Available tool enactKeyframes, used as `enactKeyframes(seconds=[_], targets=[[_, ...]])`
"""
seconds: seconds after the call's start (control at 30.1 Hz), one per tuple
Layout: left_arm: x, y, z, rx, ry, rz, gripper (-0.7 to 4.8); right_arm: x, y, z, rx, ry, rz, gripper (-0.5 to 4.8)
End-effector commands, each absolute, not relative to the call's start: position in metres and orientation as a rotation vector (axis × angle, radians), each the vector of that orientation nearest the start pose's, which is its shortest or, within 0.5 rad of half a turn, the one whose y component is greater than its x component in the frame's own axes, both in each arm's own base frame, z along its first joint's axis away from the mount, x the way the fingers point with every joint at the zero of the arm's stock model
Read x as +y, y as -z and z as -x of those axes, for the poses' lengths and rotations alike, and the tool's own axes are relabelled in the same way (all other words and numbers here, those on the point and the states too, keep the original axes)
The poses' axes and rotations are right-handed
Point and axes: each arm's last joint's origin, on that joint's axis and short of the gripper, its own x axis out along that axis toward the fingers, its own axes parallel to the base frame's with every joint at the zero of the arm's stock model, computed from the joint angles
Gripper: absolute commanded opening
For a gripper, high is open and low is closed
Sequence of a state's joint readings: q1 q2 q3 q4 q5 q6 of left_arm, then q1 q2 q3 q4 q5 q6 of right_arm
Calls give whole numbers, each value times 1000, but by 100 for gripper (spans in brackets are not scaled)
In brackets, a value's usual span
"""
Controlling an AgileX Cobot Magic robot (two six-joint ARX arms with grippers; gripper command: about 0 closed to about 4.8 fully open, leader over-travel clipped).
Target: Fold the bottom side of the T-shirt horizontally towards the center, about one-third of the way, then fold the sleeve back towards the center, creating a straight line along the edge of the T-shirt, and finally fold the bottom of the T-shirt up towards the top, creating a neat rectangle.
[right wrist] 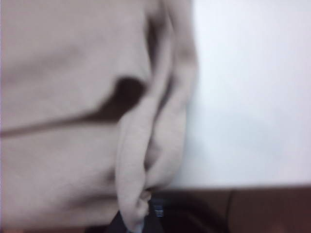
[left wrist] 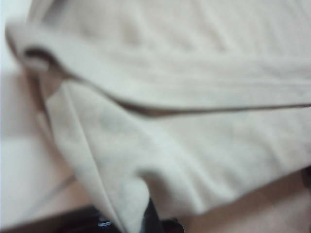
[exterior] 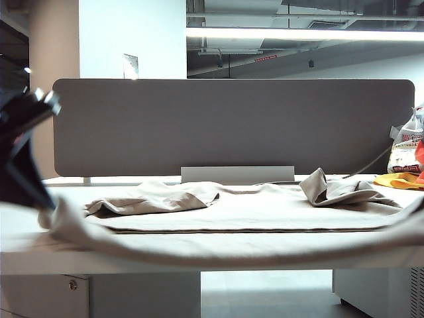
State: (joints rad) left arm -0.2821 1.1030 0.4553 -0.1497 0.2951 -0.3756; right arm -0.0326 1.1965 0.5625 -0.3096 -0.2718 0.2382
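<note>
- Printing in red and dark colours on the white-and-yellow plastic bag (exterior: 405,151) at the right edge of the tabletop, too small and blurred to read.
- A red sign (exterior: 265,58) hanging under the ceiling, its characters too small to make out.
- A small paper or plate (exterior: 130,65) on the white wall, without readable marks.
- No text, label, brand or number readable in the left wrist view or the right wrist view.
</note>
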Motion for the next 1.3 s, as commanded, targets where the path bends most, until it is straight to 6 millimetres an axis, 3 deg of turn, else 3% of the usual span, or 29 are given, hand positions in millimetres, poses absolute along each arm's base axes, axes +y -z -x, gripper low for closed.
enactKeyframes(seconds=[0.03, 0.27, 0.43, 0.66, 1.0, 1.3], targets=[[-66, -195, -198, 849, 408, 295, -6, 1, -202, -221, 867, -129, -351, -3], [-69, -242, -216, 725, 398, 198, -6, -1, -251, -239, 748, -136, -304, -3], [-74, -261, -237, 686, 394, 171, -6, -5, -266, -259, 725, -125, -307, -3], [-85, -264, -283, 703, 381, 107, -6, -12, -264, -294, 766, -126, -305, -3], [-68, -279, -354, 658, 304, 96, -6, -21, -281, -358, 708, -131, -267, -3], [-73, -264, -413, 669, 313, 73, -6, -26, -275, -415, 701, -131, -266, -3]])
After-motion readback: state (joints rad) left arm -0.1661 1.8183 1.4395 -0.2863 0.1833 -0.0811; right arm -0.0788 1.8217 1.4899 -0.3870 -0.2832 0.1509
